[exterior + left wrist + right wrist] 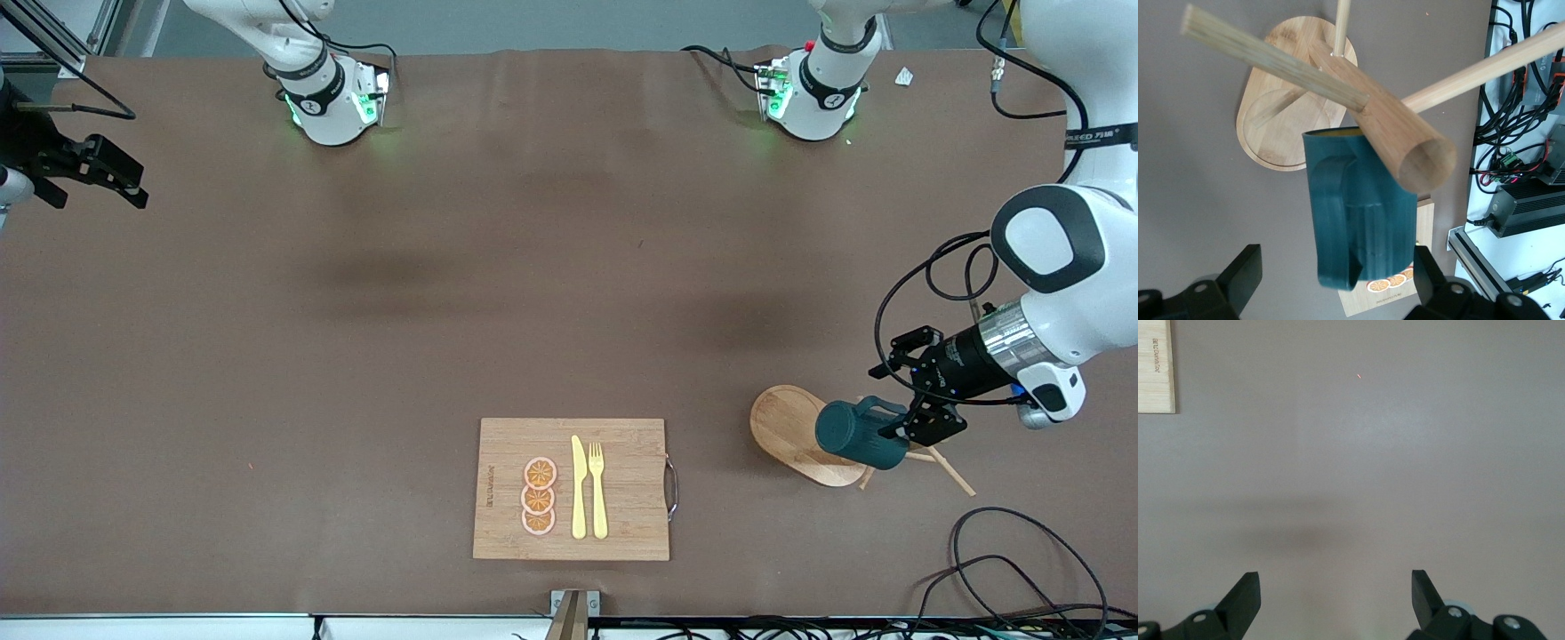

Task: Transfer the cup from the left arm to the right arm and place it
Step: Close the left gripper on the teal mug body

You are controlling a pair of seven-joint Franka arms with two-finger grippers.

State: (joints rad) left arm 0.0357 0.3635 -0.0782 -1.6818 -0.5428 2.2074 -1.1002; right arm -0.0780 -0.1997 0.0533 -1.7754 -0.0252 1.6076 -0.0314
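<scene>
The cup point(856, 435) is seen on its side over the wooden peg rack point(794, 433), apparently gripped by the left pincer point(916, 425), though whether the fingers are clenched cannot be told; pegs cross just beside its mouth. A cutting board point(622, 524) with knife point(578, 487), fork point(597, 489) and orange slices point(539, 496) lies nearby on the brown surface point(356, 356), toward the right arm's end. The right pincer point(98, 173) is held released over bare surface, waiting.

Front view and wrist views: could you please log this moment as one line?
left gripper: open, around cup at peg rack | right gripper: open, waiting over table | handover: not yet
</scene>
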